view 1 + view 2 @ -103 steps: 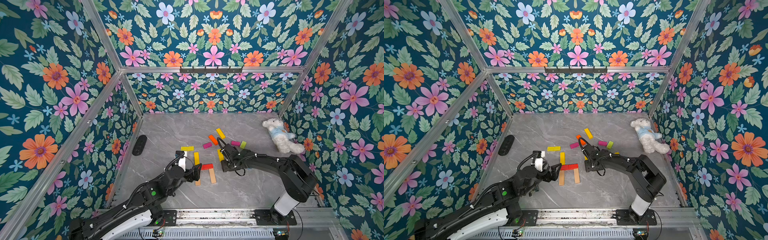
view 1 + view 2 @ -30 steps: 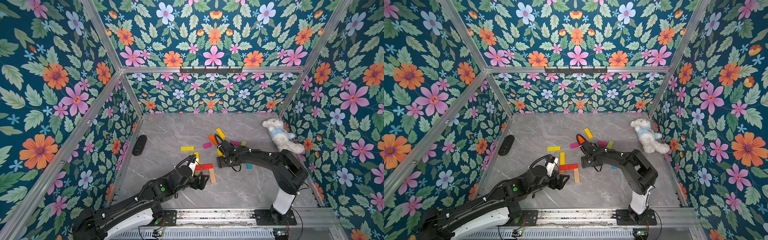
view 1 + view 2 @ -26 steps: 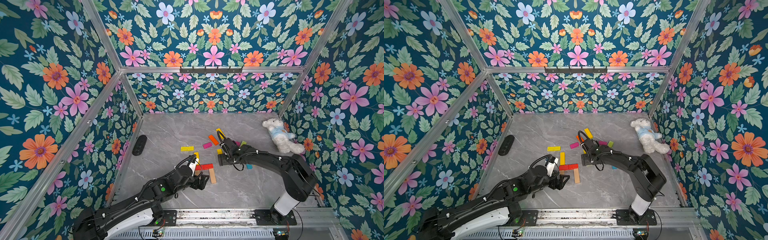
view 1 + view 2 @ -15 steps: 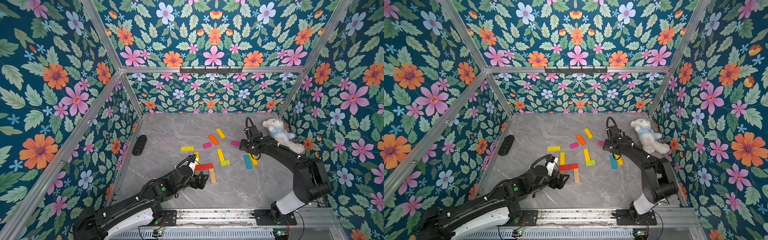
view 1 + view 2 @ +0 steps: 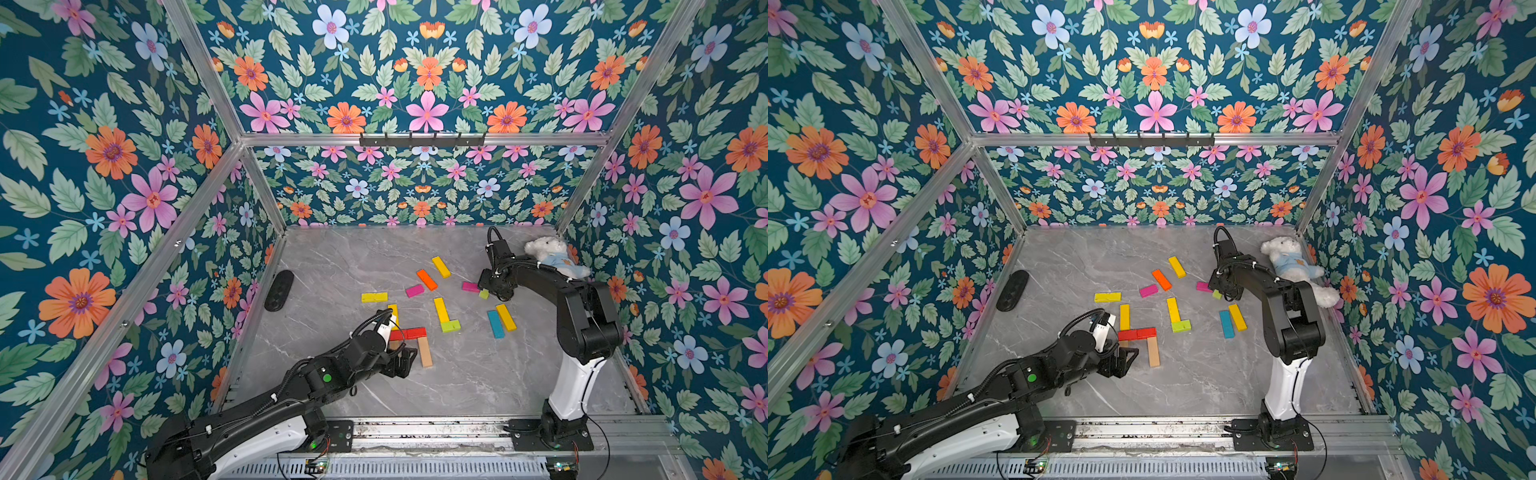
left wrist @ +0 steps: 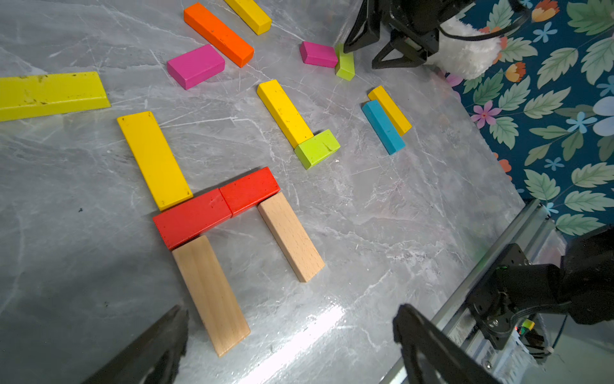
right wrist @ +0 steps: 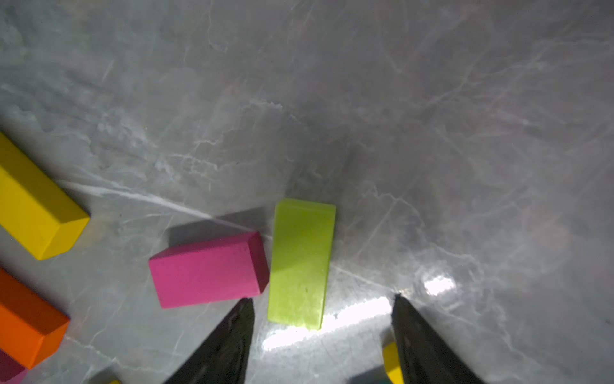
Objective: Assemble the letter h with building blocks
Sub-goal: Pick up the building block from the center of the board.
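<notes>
Near the front of the table several building blocks lie joined: a yellow bar, two red blocks end to end, and two plain wood bars below them. My left gripper hovers open just in front of them, holding nothing; it also shows in a top view. My right gripper is open, low over a short lime block whose near end lies between the fingertips without touching them. A magenta block touches the lime block's side. Both top views show this gripper at the far right.
Loose blocks lie across the middle: a yellow bar with a lime block, a blue and yellow pair, orange, yellow, magenta, a flat yellow bar. A white plush bear sits behind the right arm. A black oval lies by the left wall.
My right arm swung from the middle cluster to the far right and settled over the lime block, its jaws narrowing. The left arm has shifted a little toward the front and right.
</notes>
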